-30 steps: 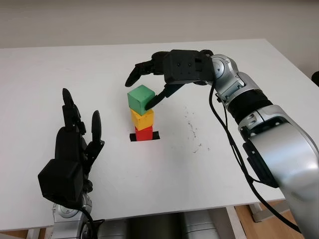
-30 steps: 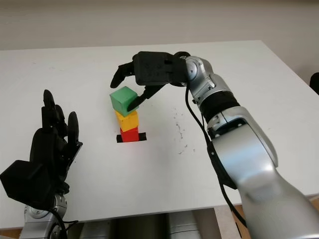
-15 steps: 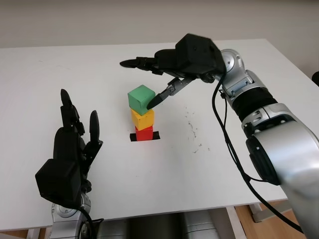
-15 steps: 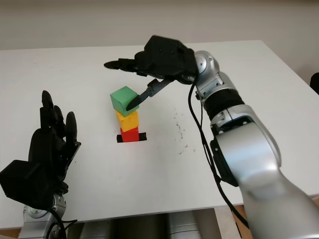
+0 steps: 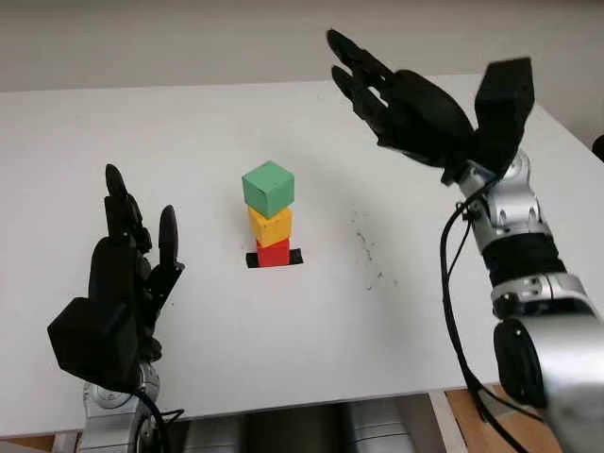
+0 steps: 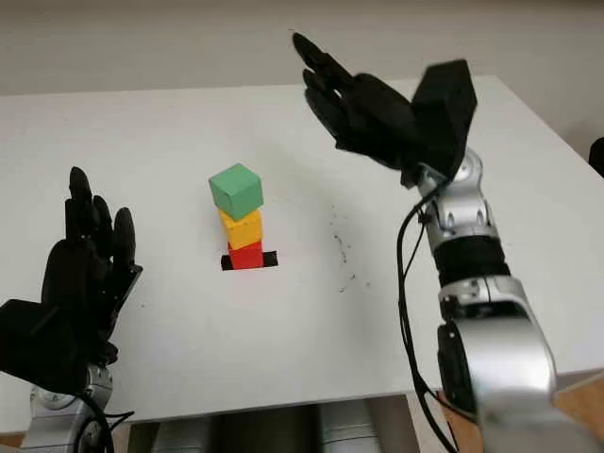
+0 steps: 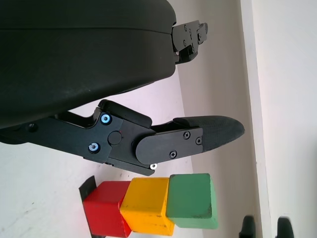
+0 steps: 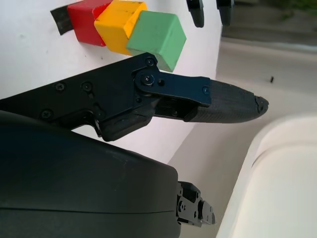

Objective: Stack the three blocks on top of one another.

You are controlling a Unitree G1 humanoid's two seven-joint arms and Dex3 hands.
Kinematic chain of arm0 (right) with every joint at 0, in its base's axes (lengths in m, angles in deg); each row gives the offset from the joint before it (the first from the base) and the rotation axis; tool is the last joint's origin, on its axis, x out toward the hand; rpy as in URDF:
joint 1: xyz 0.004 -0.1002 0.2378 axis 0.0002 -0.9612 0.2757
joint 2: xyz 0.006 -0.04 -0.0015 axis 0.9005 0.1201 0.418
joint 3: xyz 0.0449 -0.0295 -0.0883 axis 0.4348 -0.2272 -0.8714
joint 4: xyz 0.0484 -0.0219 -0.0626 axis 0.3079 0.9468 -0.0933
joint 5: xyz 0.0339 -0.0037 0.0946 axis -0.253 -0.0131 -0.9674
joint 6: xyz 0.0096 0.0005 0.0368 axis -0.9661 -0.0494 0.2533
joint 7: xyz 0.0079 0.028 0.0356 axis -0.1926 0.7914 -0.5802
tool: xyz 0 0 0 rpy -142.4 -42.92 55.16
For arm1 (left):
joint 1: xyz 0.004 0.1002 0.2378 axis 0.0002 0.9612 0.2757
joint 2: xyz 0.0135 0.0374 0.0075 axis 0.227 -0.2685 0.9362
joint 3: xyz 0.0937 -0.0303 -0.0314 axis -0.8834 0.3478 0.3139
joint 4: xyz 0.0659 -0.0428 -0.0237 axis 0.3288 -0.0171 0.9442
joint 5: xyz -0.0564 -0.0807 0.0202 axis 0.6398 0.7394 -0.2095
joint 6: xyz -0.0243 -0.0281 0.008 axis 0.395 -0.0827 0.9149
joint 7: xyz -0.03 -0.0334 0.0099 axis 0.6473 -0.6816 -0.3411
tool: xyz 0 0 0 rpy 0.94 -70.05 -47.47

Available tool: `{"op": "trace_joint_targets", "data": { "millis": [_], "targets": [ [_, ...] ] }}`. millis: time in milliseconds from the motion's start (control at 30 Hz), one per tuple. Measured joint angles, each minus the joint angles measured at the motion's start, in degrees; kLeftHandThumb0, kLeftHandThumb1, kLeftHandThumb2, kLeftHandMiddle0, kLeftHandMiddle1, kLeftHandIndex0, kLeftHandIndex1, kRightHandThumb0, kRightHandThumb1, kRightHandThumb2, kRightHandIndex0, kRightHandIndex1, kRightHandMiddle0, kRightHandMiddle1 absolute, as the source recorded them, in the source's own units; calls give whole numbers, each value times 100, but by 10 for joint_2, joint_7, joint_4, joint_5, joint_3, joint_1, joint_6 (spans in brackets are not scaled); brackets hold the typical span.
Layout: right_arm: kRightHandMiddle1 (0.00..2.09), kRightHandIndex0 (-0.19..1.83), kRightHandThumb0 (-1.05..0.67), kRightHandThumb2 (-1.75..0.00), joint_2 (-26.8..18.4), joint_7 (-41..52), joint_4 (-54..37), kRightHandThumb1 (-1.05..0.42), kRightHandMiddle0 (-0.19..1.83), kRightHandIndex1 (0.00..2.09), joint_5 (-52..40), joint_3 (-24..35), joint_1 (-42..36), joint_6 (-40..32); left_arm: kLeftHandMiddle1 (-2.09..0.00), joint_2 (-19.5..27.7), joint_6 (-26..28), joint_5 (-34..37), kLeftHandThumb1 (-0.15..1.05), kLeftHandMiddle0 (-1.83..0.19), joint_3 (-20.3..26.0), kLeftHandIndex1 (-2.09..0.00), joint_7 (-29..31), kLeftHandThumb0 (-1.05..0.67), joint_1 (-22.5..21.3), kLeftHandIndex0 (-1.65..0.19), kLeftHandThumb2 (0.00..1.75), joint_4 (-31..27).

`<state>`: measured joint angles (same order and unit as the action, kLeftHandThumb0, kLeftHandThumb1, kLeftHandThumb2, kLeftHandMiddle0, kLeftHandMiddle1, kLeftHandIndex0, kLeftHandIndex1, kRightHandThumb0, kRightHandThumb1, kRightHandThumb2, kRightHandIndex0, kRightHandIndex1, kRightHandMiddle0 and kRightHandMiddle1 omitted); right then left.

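A tower of three blocks stands at the middle of the white table [image 5: 283, 359]. The red block [image 5: 274, 252] is at the bottom on a black tape mark [image 5: 296, 256], the yellow block [image 5: 270, 226] sits on it, and the green block [image 5: 268, 188] tops the stack, turned a little askew. My right hand [image 5: 396, 94] is open, raised high above the table to the right of the tower and well clear of it. My left hand [image 5: 127, 255] is open, held upright at the near left, apart from the blocks.
Small dark specks [image 5: 368, 255] mark the table to the right of the tower. The table's right edge [image 5: 566, 132] runs close behind my right arm.
My right hand has let go of the green block, lifted up and swung away to the right. The green block stays on the yellow one. The left hand has barely moved.
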<state>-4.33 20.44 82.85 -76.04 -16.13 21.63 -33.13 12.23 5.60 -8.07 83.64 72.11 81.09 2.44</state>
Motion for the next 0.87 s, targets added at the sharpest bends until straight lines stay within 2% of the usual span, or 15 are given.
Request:
{"op": "trace_joint_targets", "data": {
  "millis": [167, 500, 667, 867],
  "targets": [
    [0, -19, -87, -74, 21, -44, -70, -105, -19, 0, -13, 3, -71, -11, -5, 13, -1, 5, 105, 18, 8, 0, 3, -66, -23, 19, 55, 26],
    [0, -19, -85, -76, 63, -152, -106, -105, -19, 0, -12, 6, -142, -23, -3, 42, -17, 28, 105, 19, 30, 0, 21, -64, -68, 19, 54, 94],
    [0, -19, -82, -76, 92, -206, -143, -105, -19, 0, -11, 6, -177, -43, -3, 56, -17, 36, 105, 19, 34, 0, 32, -65, -85, 19, 54, 108],
    [0, -19, -81, -77, 125, -229, -166, -105, -19, 0, -11, -4, -210, -44, -2, 63, -20, 44, 105, 19, 34, 0, 43, -64, -90, 19, 55, 116]
  ]
}}
